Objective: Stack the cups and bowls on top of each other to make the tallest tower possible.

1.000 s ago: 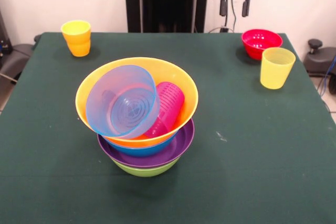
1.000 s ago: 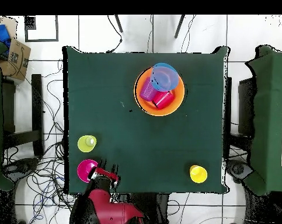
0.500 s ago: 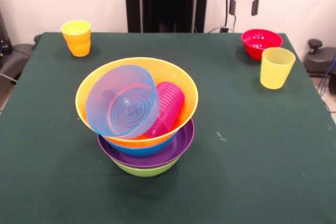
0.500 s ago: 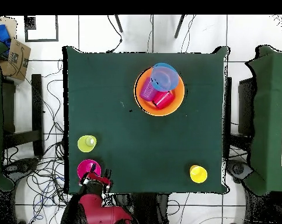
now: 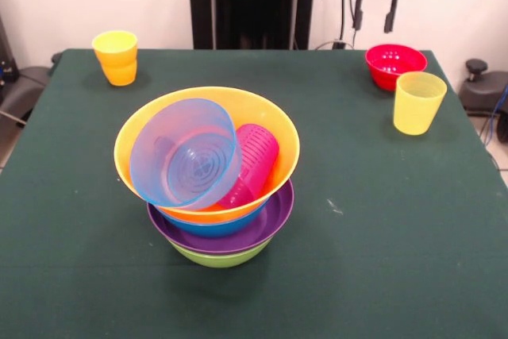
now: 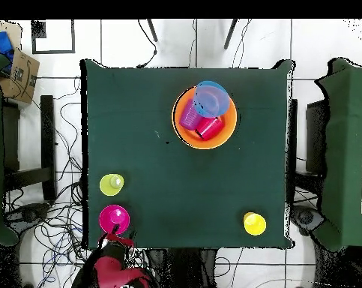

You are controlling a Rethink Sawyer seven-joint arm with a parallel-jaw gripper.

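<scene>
Gripper: we find the red-and-black gripper raised beyond the table's far edge, near the far right corner as the front view shows it; its two dark fingers hang apart with nothing between them.
Nearest piece: the small glossy red-pink plastic bowl sits upright close to that same corner, just below and table-side of the gripper.
Key relation: we judge any next pick a short drop forward onto this bowl; being round, it gives no preferred grasp axis.
Neighbour: the pale yellow tapered plastic cup stands upright just beside the bowl, toward the table's middle, apart from it.
Tower: the multicoloured pile of large plastic bowls stands mid-table toward the near edge, green under purple, blue, then the wide orange bowl.
Tower contents: a small translucent blue bowl leans tilted inside the orange one beside a magenta-pink cup lying on its side; the overhead view adds a red cup.
Outlier: the orange-yellow plastic cup stands at the opposite far corner, well apart.
Obstruction: we see none between gripper and red-pink bowl.
</scene>
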